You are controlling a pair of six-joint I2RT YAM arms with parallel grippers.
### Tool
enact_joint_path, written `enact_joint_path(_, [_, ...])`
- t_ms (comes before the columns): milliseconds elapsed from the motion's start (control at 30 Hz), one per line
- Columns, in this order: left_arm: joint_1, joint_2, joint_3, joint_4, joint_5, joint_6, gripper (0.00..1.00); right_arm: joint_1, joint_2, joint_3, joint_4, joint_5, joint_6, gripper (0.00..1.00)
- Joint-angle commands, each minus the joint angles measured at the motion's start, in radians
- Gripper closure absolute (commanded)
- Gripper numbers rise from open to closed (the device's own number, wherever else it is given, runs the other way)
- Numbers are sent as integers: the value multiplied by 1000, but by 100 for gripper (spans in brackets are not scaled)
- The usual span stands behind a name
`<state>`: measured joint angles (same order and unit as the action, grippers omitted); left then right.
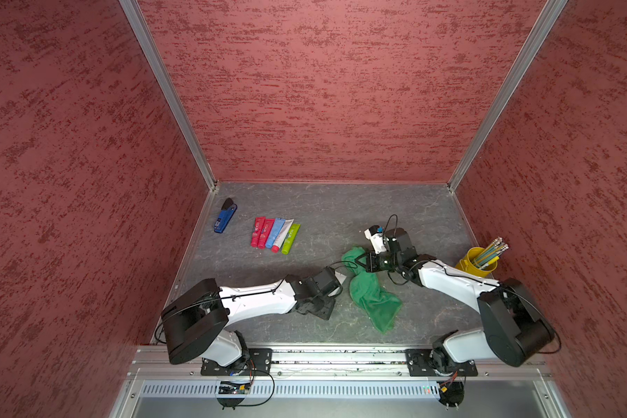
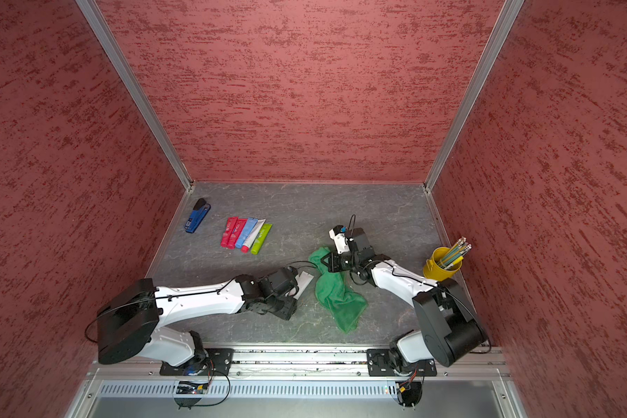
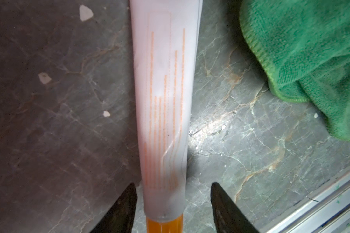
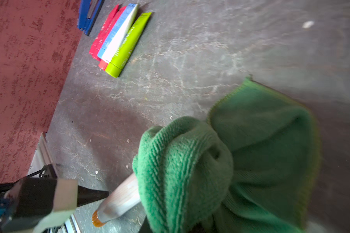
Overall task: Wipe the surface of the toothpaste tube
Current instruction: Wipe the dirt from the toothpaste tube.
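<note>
A white toothpaste tube (image 3: 164, 105) with orange stripes and an orange cap lies on the grey table, and its flat end shows in both top views (image 1: 341, 278) (image 2: 303, 281). My left gripper (image 3: 174, 184) is open and straddles the tube's cap end. One finger is close beside the tube and the other stands well apart. My right gripper (image 1: 356, 261) is shut on a bunched green cloth (image 1: 371, 296) just right of the tube. In the right wrist view the cloth (image 4: 251, 151) covers the jaws and hides the far part of the tube (image 4: 121, 198).
Several coloured tubes (image 1: 275, 234) lie in a row at the back left beside a blue stapler (image 1: 226, 215). A yellow cup of pencils (image 1: 476, 262) stands by the right wall. Red walls enclose three sides, and a metal rail (image 1: 341, 356) runs along the front.
</note>
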<state>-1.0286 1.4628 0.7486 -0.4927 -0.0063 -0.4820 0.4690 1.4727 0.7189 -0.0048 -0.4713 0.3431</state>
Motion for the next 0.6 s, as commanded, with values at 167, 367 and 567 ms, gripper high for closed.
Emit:
enact_joint_path(167, [-1, 17, -35, 22, 4, -4, 69, 97, 144, 29, 76, -12, -27, 100])
enact_joint_path(367, [0, 33, -39, 44, -7, 2, 81, 131, 208, -16, 81, 19, -39, 100])
enact_joint_path(567, [8, 58, -35, 67, -8, 14, 84, 194, 217, -60, 120, -59, -11, 100])
